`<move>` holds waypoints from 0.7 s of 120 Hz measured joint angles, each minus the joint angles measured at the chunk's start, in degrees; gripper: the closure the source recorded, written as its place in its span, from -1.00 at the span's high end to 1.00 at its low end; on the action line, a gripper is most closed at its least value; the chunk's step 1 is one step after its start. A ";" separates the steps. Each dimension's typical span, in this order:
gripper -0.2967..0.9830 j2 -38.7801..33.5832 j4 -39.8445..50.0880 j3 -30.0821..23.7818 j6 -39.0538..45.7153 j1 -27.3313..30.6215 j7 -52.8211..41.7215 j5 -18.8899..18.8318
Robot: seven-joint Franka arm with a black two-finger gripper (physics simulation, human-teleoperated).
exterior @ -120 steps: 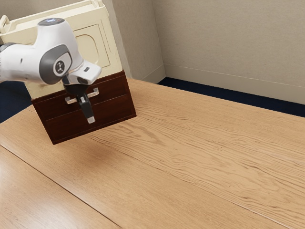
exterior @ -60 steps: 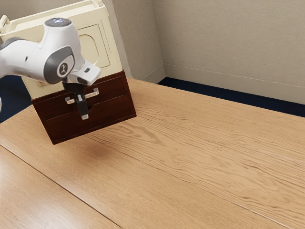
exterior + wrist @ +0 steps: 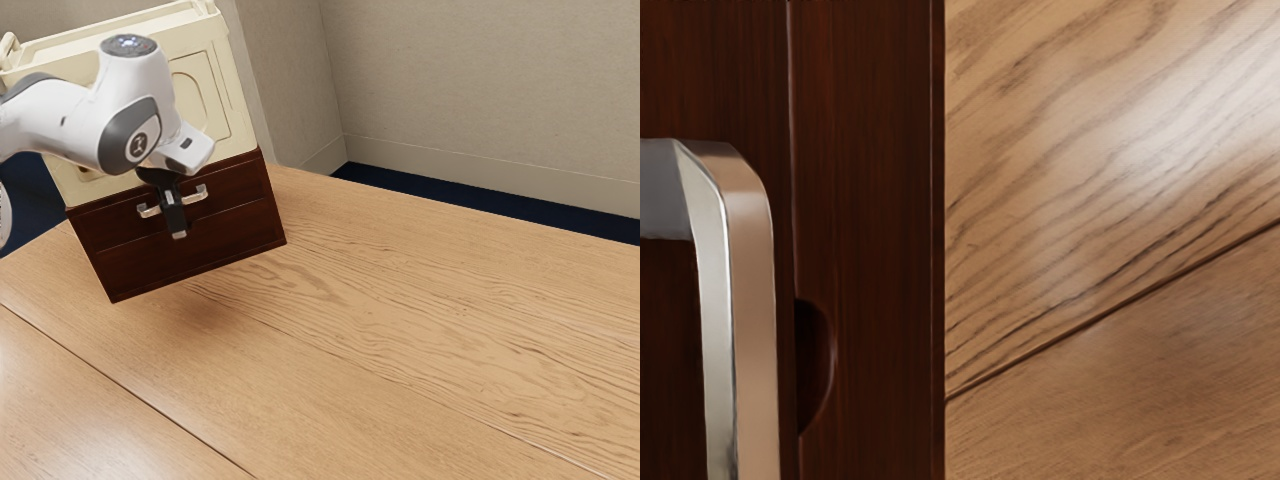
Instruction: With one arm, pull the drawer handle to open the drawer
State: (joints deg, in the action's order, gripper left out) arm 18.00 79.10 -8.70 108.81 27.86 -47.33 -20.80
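Note:
My gripper point(image 3: 179, 236) points down in front of the dark brown drawer unit point(image 3: 240, 225) in the exterior view, crossing the middle of the silver handle point(image 3: 200, 192) on the upper drawer. Both ends of the handle stick out on either side of it. Whether its fingers are apart or together, and whether they touch the handle, I cannot tell. Up close in the wrist view, the metal handle point(image 3: 755, 300) stands out from the dark wooden front point(image 3: 870, 200). The upper drawer's front looks flush with the unit in the exterior view.
A cream cabinet section point(image 3: 225, 110) sits above the dark drawers, behind the arm. The wooden table point(image 3: 400, 320) stretches toward the exterior view's right and front. A beige wall point(image 3: 480, 90) rises behind it.
My gripper has moved toward the exterior view's left and slightly up, closer to the handle's middle. The drawer unit has stayed where it was.

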 joint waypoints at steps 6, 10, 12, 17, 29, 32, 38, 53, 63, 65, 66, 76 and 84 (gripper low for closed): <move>0.54 0.21 -0.04 0.00 0.44 0.10 -0.43 -0.12; 0.54 0.41 -0.05 0.00 0.81 0.19 -0.77 -0.09; 0.54 0.48 -0.05 0.00 0.98 0.21 -0.96 -0.07; 0.54 0.63 -0.05 0.04 1.38 0.27 -1.40 -0.03; 0.54 0.92 -0.06 0.08 2.10 0.35 -2.37 0.07; 0.54 1.10 -0.06 0.08 2.23 0.37 -2.58 0.15; 0.54 1.43 -0.06 0.09 2.46 0.42 -2.99 0.34; 0.53 1.70 -0.03 0.10 2.80 0.57 -3.84 1.56; 0.50 1.72 0.01 0.16 2.78 0.82 -4.29 3.39; 0.51 1.72 0.04 0.17 2.77 0.82 -4.38 3.70; 0.52 1.72 0.05 0.17 2.77 0.82 -4.42 3.84; 0.54 1.68 0.33 0.21 2.67 0.80 -4.76 5.10; 0.54 1.65 0.49 0.19 2.44 0.74 -4.98 5.98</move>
State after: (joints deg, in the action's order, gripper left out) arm 19.65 79.59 -8.51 111.25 28.60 -52.31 -14.82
